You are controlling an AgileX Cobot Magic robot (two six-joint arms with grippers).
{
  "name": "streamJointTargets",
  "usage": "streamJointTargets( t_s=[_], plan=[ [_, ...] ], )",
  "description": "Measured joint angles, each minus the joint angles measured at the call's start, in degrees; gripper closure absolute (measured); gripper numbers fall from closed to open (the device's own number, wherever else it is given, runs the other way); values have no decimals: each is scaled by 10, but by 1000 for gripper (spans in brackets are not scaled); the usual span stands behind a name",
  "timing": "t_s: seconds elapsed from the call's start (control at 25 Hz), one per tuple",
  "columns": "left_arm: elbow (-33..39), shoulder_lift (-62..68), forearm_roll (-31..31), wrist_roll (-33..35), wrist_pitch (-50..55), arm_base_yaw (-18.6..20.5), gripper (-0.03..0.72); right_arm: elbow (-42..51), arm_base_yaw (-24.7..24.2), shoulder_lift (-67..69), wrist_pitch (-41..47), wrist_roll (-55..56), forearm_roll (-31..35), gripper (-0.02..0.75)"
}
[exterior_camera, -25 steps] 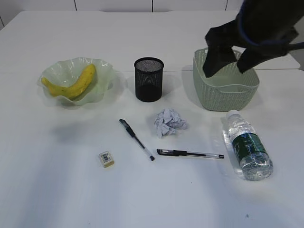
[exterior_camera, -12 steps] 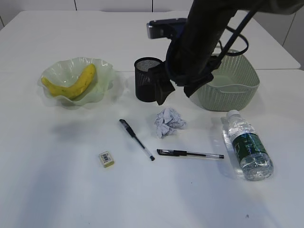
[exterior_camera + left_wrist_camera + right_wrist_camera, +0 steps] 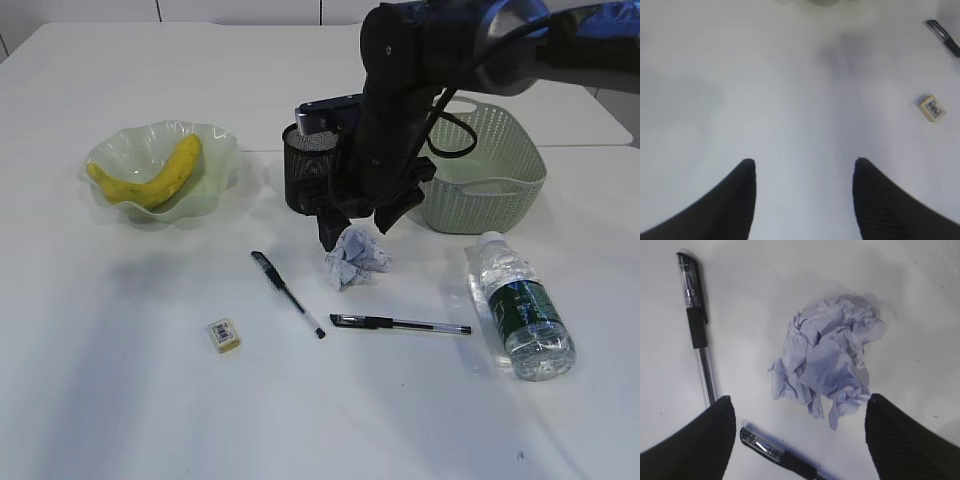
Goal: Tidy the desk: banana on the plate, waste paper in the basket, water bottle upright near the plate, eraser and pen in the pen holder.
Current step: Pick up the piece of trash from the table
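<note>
The right end effector (image 3: 354,228) hangs just above the waste paper (image 3: 355,257), its jaws spread wide and holding nothing; in the right wrist view the crumpled ball (image 3: 827,367) sits squarely between the two dark fingertips (image 3: 700,432), with bare tabletop (image 3: 120,400) around it. The ball lies near the middle of the tabletop, in front of the black mesh pen holder (image 3: 305,185) and to the left of the sage-green basket (image 3: 480,195) where it belongs. It looks very light and soft, likely to crush under the jaws and spring back a little, so a grip across its bulky middle seems safer than one on a loose flap, which could tear or slip out. Two pens lie close by, one to its left (image 3: 696,315) and one in front (image 3: 775,455), near enough that a low closing stroke might nudge them. The left end effector (image 3: 802,172) stands partly open over bare tabletop, holding nothing, with the eraser (image 3: 931,108) off to one side.
</note>
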Motion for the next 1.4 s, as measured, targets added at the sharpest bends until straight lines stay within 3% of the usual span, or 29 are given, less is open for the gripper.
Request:
streamJointTargets(
  t_s=[0.04, 0.24, 0.8, 0.96, 1.2, 1.4],
  plan=[
    [0, 0, 0, -1, 0, 0, 255, -7, 0, 9, 0, 2, -2, 140],
    [0, 0, 0, -1, 0, 0, 291, -36, 0, 45, -2, 18, -17, 140],
    [0, 0, -12, -1, 0, 0, 293, -47, -13, 90, -11, 30, -29, 171],
    [0, 0, -22, -1, 0, 0, 294, -47, -13, 90, -11, 31, -29, 302],
    [0, 0, -23, -1, 0, 0, 294, -47, -13, 90, 8, 31, -15, 639],
    [0, 0, -25, -1, 6, 0, 295, -47, -13, 64, 59, 22, 9, 689]
  ],
)
